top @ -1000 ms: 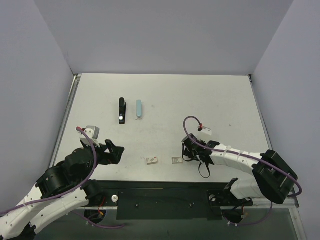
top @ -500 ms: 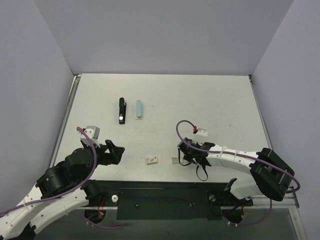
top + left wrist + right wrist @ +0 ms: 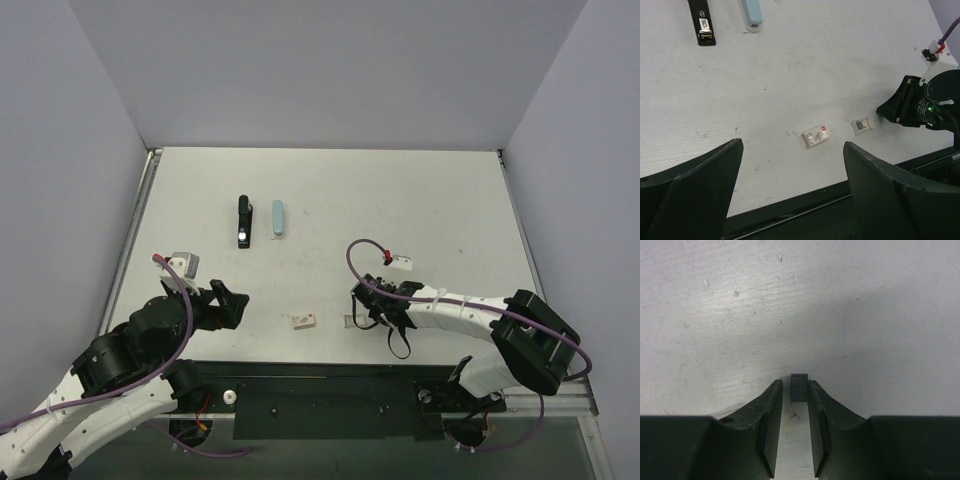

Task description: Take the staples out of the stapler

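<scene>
Right tool (image 3: pixel 796 383) bottom centre, fingers flanking staple strip (image 3: pixel 799 388), grip unclear, left tool (image 3: pixel 792 144) released wide, stapler (image 3: pixel 702 22) upper left

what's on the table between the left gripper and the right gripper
Two small white packets: one about midway, the other right beside the right gripper. The top view shows it.

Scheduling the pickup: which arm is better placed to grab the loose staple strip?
Right. The right tool straddles the staple strip, jaws close on both sides, not yet clamped. The left tool hangs wide open, well off to the left.
</scene>
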You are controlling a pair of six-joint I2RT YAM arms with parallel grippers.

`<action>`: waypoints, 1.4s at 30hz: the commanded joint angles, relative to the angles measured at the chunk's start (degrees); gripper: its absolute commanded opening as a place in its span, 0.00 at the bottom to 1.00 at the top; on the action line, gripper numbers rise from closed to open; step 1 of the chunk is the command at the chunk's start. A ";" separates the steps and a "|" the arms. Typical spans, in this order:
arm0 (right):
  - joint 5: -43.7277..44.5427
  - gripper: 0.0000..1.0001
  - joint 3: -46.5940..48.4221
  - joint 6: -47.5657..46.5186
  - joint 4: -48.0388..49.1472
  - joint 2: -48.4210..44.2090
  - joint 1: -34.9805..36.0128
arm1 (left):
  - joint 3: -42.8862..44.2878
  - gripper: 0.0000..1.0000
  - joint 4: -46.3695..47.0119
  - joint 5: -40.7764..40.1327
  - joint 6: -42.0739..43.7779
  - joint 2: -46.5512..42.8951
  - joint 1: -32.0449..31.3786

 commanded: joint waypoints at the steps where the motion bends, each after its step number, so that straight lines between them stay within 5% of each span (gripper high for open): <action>1: -0.18 0.21 -0.70 -0.25 -4.56 2.28 0.32 | 1.19 0.92 0.34 0.04 0.07 -0.54 -0.25; 10: -0.01 0.06 0.44 -0.78 -5.17 0.97 1.11 | 1.19 0.92 0.25 0.13 0.06 -0.45 -0.25; 21: 5.18 0.06 6.24 -1.13 -11.07 -3.51 7.44 | 1.19 0.92 0.25 0.04 0.06 -0.62 -0.25; 42: 3.95 0.07 10.37 -4.82 -5.62 1.67 12.63 | 1.10 0.92 0.34 0.04 0.06 -0.89 -0.25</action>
